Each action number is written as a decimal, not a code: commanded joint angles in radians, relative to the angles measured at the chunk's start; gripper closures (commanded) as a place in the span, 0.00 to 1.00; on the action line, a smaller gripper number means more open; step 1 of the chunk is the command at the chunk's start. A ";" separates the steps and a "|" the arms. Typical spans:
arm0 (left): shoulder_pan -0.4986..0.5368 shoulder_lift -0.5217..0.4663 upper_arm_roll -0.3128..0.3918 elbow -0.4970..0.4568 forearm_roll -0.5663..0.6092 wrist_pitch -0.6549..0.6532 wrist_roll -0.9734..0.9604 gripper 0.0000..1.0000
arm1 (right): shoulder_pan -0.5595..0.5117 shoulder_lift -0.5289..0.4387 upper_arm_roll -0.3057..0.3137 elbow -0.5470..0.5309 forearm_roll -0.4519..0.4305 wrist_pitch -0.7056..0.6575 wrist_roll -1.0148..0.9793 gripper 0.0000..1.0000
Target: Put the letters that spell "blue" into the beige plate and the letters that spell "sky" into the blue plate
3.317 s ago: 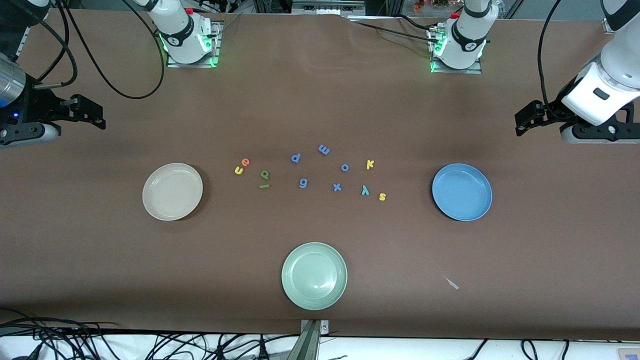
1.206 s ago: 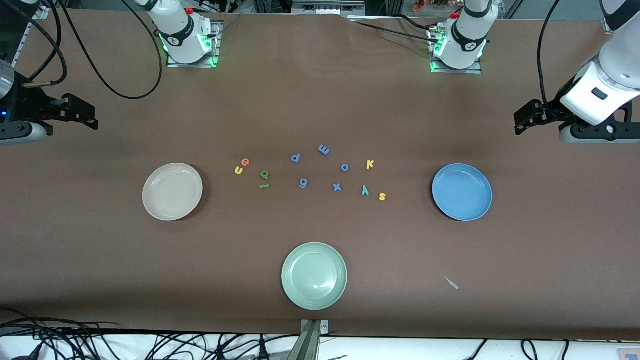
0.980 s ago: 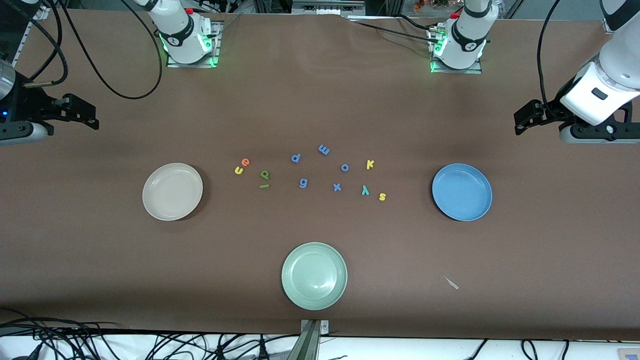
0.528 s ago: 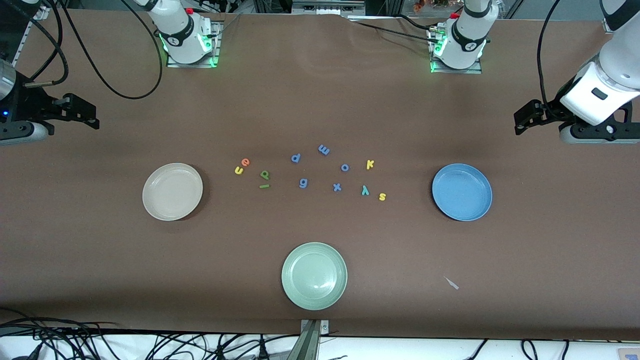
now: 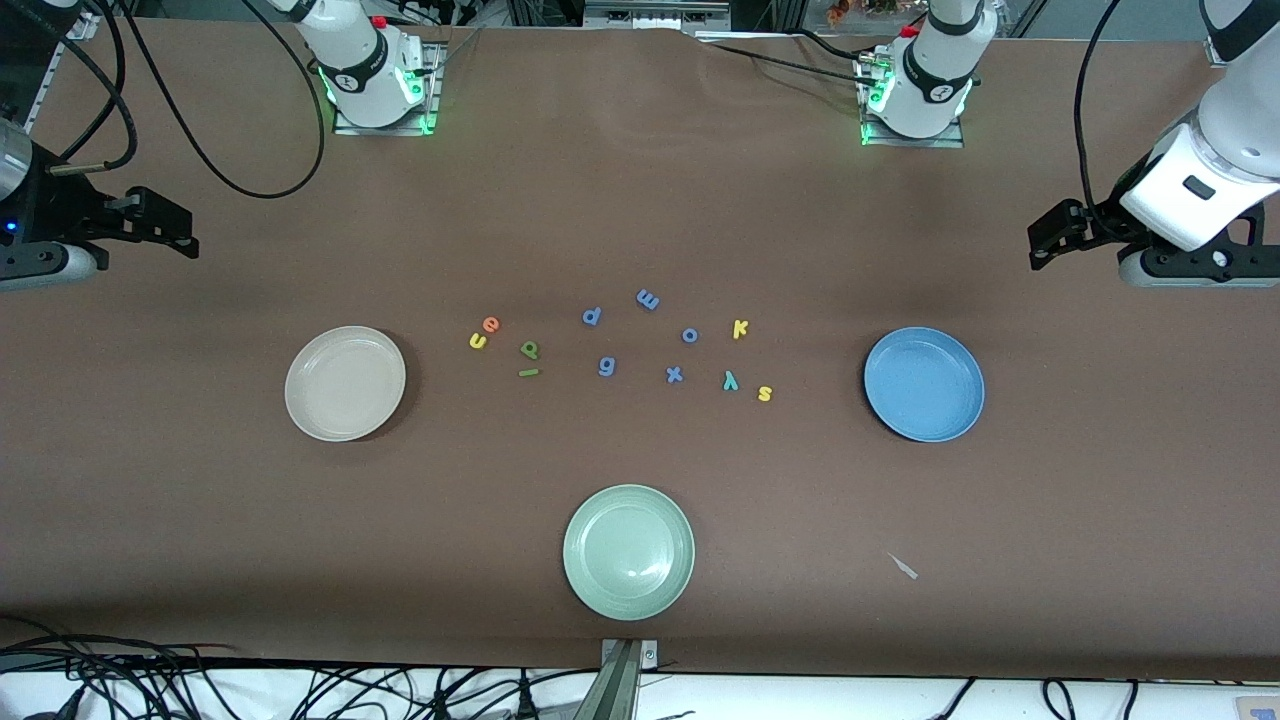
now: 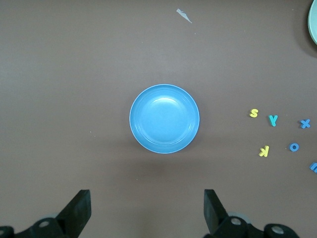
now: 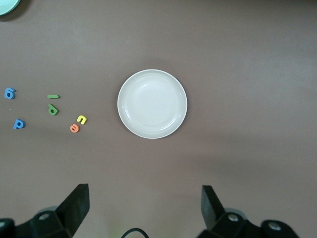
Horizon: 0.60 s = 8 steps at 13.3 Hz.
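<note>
**Presently all seven task letters lie loose on the surface, both tools open**

Clock directions are read on the front view, with 12 o'clock toward the arms' bases.

Of the "blue" letters, the orange e (image 5: 490, 324) and the yellow u (image 5: 478, 341) sit just beside each other, the u at about 7 o'clock from the e. The green b (image 5: 529, 349) lies near them at about 4 o'clock, and the green l (image 5: 528, 372) lies flat at 6 o'clock from the b. This group is at about 2 o'clock from the beige plate (image 5: 345, 383), which holds nothing.

Of the "sky" letters, the yellow k (image 5: 740, 328) has the teal y (image 5: 730, 380) at 6 o'clock from it, and the yellow s (image 5: 765, 393) lies at 4 o'clock from the y. They are at 9 o'clock from the blue plate (image 5: 924, 384), which also holds nothing.

Between the two groups lie the all-blue p (image 5: 591, 316), m (image 5: 648, 299), o (image 5: 690, 335), g (image 5: 606, 366) and x (image 5: 674, 374). The pale green plate (image 5: 628, 551) sits at 6 o'clock from them, with a small pale scrap (image 5: 904, 567) at 3 o'clock from it.

Both arms wait. The left tool (image 6: 146, 198) hangs over the bare surface (image 5: 640, 200) at about 1 o'clock from the blue plate, fingers wide apart and holding nothing. The right tool (image 7: 143, 198) hangs at about 10 o'clock from the beige plate, likewise spread and holding nothing.
</note>
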<state>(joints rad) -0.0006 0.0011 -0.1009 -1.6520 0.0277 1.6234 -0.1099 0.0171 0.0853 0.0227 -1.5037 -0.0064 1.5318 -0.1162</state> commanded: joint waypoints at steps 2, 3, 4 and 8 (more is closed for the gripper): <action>-0.004 0.011 0.001 0.031 0.011 -0.025 0.018 0.00 | -0.011 0.002 0.011 0.020 0.002 -0.022 -0.006 0.00; -0.004 0.011 0.001 0.029 0.012 -0.025 0.013 0.00 | -0.011 0.002 0.011 0.020 0.003 -0.022 -0.008 0.00; -0.004 0.011 0.001 0.031 0.012 -0.025 0.010 0.00 | -0.011 0.002 0.011 0.020 0.003 -0.022 -0.007 0.00; -0.004 0.011 0.001 0.031 0.012 -0.025 0.016 0.00 | -0.011 0.001 0.011 0.020 0.003 -0.022 -0.006 0.00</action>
<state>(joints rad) -0.0006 0.0011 -0.1009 -1.6520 0.0277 1.6233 -0.1099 0.0171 0.0853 0.0228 -1.5037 -0.0064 1.5315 -0.1162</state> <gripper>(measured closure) 0.000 0.000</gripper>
